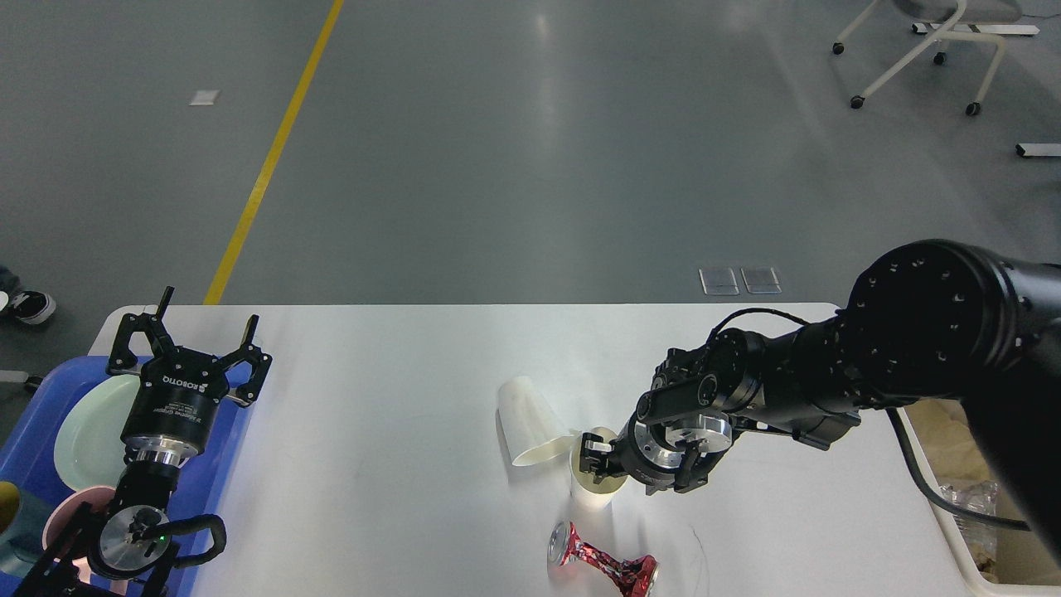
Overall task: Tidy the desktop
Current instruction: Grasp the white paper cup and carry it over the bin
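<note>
Right gripper (598, 461) pinching the rim of a cream paper cup (593, 481) on the desktop (398, 431); left gripper (192, 336) spread wide with nothing between its fingers.

Under and behind the left gripper, a blue tray (41, 414) holds a pale green plate (87, 431) and a pink bowl (66, 514); both are partly covered by the arm, and a dark teal thing at the frame's edge is too cut off to name. Behind the right arm, a cream-white bin (953, 531) holds crumpled clear wrapping, cropped by the frame. Just left of the right gripper a second white cup (530, 419) lies tipped over, mouth toward the held cup. Nearer the camera than that gripper lies a crushed red can (603, 567), partly cut off below. The desktop's long axis runs left to right, beneath both grippers.
</note>
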### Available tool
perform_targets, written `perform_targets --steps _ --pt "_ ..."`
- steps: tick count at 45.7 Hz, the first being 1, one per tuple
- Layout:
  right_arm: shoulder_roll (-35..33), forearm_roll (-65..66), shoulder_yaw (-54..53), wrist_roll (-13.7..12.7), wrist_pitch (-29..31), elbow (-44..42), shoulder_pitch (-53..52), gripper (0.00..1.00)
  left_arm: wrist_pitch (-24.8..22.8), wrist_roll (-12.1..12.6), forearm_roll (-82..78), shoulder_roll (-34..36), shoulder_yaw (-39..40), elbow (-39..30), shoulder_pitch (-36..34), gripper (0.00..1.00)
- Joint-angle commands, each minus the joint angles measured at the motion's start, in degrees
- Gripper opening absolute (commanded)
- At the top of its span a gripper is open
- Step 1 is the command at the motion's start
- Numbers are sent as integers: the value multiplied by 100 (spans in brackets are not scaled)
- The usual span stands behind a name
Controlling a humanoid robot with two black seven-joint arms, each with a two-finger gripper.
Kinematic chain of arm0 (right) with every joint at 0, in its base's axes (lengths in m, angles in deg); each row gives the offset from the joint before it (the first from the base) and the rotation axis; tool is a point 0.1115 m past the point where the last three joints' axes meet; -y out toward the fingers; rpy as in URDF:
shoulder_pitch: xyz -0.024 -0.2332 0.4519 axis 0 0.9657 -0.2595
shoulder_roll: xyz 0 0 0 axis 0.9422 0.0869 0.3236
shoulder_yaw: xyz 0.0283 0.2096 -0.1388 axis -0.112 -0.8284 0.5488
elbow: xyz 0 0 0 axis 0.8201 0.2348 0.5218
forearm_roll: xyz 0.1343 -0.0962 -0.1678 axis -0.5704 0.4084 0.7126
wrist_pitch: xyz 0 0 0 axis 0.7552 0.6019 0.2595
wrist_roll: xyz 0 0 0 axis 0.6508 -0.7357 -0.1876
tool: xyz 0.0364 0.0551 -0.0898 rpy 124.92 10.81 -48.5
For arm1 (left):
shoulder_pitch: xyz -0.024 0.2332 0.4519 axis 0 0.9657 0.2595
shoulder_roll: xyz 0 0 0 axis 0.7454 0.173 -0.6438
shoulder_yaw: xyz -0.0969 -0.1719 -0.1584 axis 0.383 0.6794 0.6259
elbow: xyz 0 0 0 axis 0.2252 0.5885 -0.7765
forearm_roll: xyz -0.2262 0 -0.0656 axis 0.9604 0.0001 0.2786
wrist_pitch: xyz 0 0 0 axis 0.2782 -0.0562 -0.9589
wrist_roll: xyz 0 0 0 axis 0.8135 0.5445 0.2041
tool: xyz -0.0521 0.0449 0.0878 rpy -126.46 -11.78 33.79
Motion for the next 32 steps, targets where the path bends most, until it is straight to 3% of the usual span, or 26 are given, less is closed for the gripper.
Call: perform_targets --steps 1,24,32 --pt "3 8 0 15 -68 5 82 0 9 0 0 0 0 0 -5 96" --pt "-50 -282 0 -11 11 40 -85 0 0 0 0 0 0 0 -5 96" --pt "-392 -300 35 -11 73 821 -822 0 0 9 0 0 0 0 -5 96"
